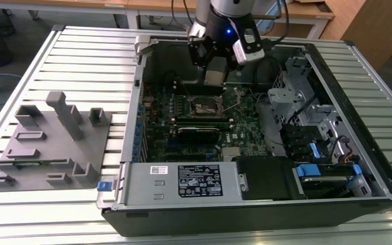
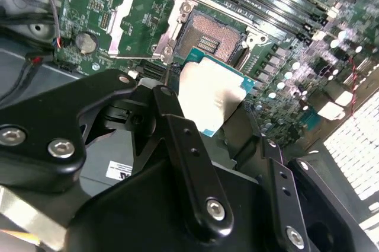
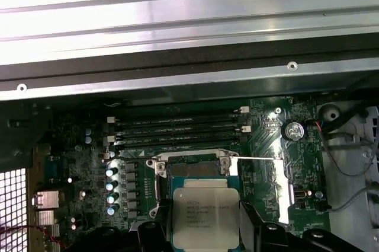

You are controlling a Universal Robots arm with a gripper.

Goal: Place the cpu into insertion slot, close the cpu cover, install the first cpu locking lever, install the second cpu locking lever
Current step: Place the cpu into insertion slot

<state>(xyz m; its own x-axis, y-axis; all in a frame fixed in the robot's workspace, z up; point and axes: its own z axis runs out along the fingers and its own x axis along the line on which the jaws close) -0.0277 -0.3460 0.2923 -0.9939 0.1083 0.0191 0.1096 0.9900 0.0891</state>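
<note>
Hovering above the open insertion slot (image 2: 210, 35), the cpu (image 2: 210, 95) is pinched by opposite edges in the gripper (image 2: 207, 112) (metal top up, presumably to keep it level), with the cpu cover (image 2: 172, 24) swung back clear of the contacts.

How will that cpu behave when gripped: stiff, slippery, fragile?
The cpu looks like a flat rigid plate, so probably stiff and light. Its smooth metal top suggests it could slip in the tool. Thin green edges may chip if squeezed hard.
</note>
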